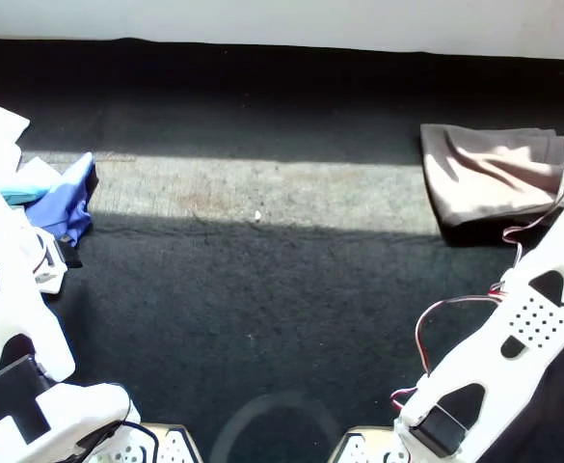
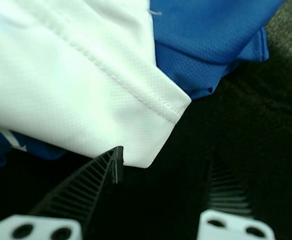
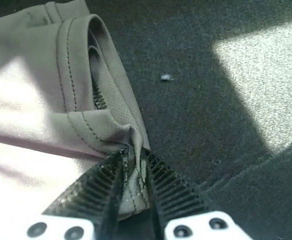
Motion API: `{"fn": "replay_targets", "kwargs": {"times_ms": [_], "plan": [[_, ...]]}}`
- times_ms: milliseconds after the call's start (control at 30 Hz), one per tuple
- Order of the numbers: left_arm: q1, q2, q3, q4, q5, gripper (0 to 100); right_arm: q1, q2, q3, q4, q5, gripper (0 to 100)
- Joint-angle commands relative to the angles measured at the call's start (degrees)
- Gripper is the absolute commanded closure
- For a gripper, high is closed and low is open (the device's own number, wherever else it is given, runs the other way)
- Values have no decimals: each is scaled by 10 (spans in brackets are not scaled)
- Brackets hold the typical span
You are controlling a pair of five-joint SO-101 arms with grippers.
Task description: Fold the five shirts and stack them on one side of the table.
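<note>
Taupe shirt (image 1: 489,169) sits folded far right, right gripper (image 3: 134,152) pinching its corner. At left, left gripper (image 2: 164,157) gapes at the white shirt (image 2: 76,85), blue shirt (image 2: 210,35) beneath. Most folding looks undone.

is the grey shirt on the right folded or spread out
Folded: the grey shirt lies as a compact rectangle, and the right wrist view shows several hemmed layers stacked at its corner.

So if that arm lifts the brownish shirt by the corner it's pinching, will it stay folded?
Probably not. The brownish shirt looks thin and soft, bunching into creases where the right gripper pinches it, so it would likely droop. Its folded layers lie loose, so they'd probably slide apart.
</note>
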Motion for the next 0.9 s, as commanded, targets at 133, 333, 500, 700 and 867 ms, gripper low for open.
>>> {"fn": "replay_targets", "kwargs": {"times_ms": [133,333,500,700,867], "plan": [[9,-1,-7,3,-5,741,24,-13,-31,8,11,961],[16,-1,-7,2,-5,741,12,-17,-36,54,57,800],[30,-1,-7,2,-5,741,12,-26,-112,51,56,809],[30,-1,-7,3,-5,741,-37,-24,-149,-43,-40,837],[28,-2,-7,5,-5,741,-95,-13,-35,-158,-40,930]]}}
